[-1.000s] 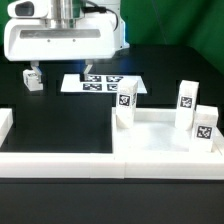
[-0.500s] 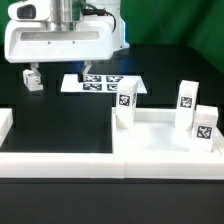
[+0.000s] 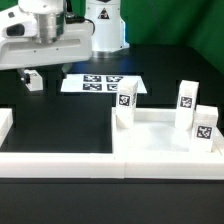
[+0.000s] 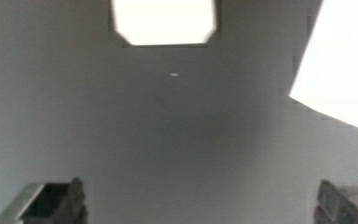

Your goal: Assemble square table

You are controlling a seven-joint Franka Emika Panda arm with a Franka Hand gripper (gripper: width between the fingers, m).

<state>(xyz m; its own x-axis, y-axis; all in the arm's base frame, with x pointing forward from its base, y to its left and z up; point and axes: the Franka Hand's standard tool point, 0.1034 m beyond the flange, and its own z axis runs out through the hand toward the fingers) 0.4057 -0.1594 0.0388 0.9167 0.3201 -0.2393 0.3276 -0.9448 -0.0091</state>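
In the exterior view, the robot's hand (image 3: 50,45) hangs tilted above the desk (image 3: 60,120), up and toward the exterior view's left of the marker board (image 3: 100,83). The arm (image 3: 47,10) reaches down toward the desk. We judge it is lowered close to the desk so that a leg can be gripped and picked up for fitting. One leg (image 3: 33,80) sits on the desk just off the marker board's end on the exterior view's left, below the hand. Three more legs (image 3: 125,102) stand upright nearer the camera than the marker board, toward the exterior view's right. They are lined against the white border bars (image 3: 60,160), which likely keep loose parts squared and easy to reach.

In the wrist view, the hand (image 4: 201,203) shows only its two fingertips (image 4: 51,200), set far apart, with blurred grey between them. A white patch (image 4: 165,20) and a second white area (image 4: 345,95) lie beyond; we cannot say which parts they are. The spread fingertips suggest the hand is open, and nothing hangs from it.
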